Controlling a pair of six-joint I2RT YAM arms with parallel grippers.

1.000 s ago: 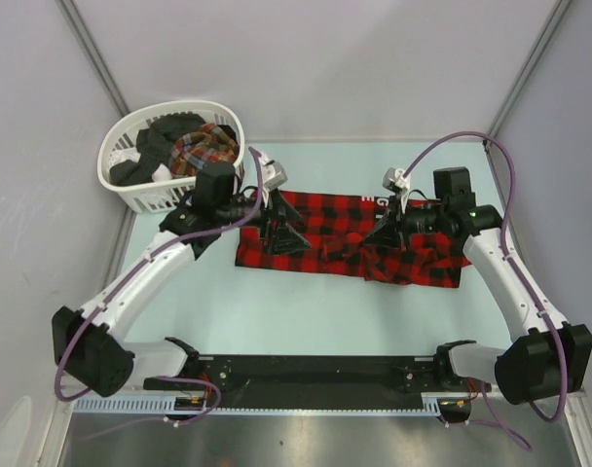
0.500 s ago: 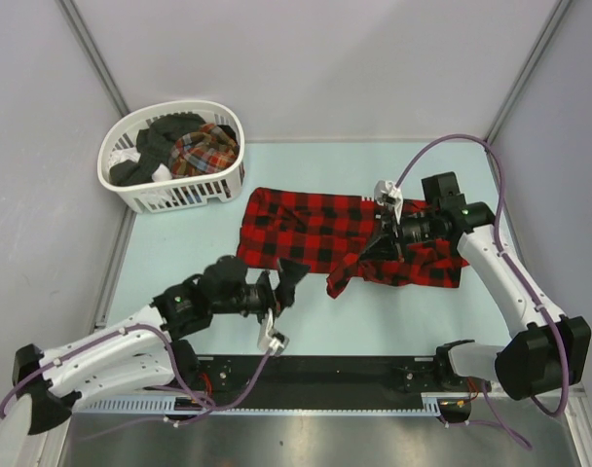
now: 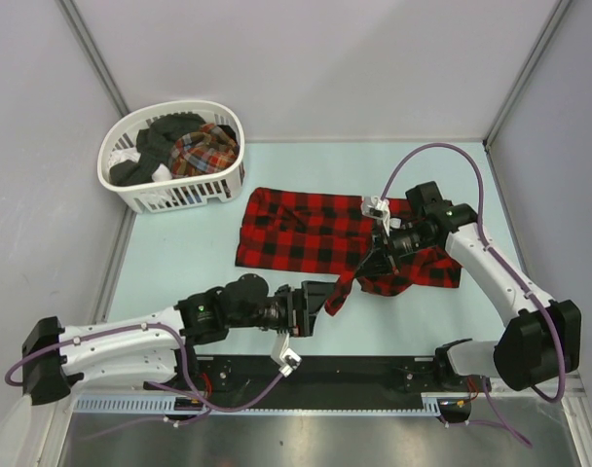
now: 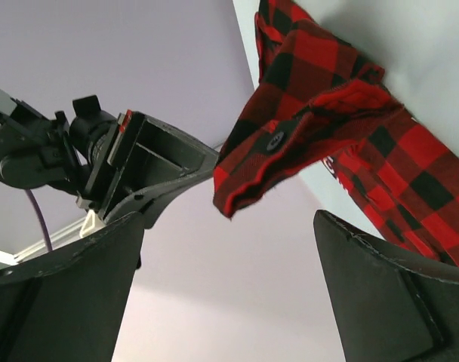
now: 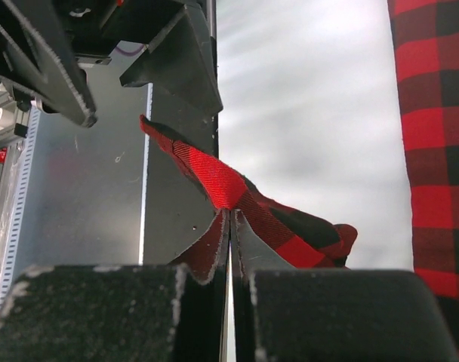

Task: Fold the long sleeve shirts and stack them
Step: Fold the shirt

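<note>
Finding the red-and-black check shirt (image 3: pixel 296 226) lying mostly flat across the centre of the overhead view, on the pale table (image 3: pixel 199 263), with its lower right part being held up off the surface. Noting the right gripper (image 3: pixel 370 261) clamping tight on a fold of that cloth, with red and black fabric showing between the closed jaws in the right wrist view, and the cuff (image 3: pixel 343 289) hanging from it toward the lower middle of the frame. Noting the left gripper (image 3: pixel 318 302) standing wide open just beside that hanging cuff, holding nothing. In the left wrist view, seeing the cuff (image 4: pixel 278 143) with its dark button dangling between the two spread fingers (image 4: pixel 63 294), apart from both. Spotting a second, finer plaid shirt (image 3: pixel 203 151) sitting in the white basket (image 3: pixel 169 201) at upper left, among dark clothes.

Judging the flannel as light, soft and limp: drooping wherever unsupported, sagging rather than holding a crease, catching on itself rather than sliding. Expecting no breakage, only bunching and dragging of the part on the table. Suggesting a pinch on the doubled, stitched cuff edge or along a seam, at the thickest cloth, and two spaced grips for keeping an edge straight.

Reading no brand or label anywhere in these views, only part of some white lettering on the red-and-black shirt: nothing legible on basket or arms.
</note>
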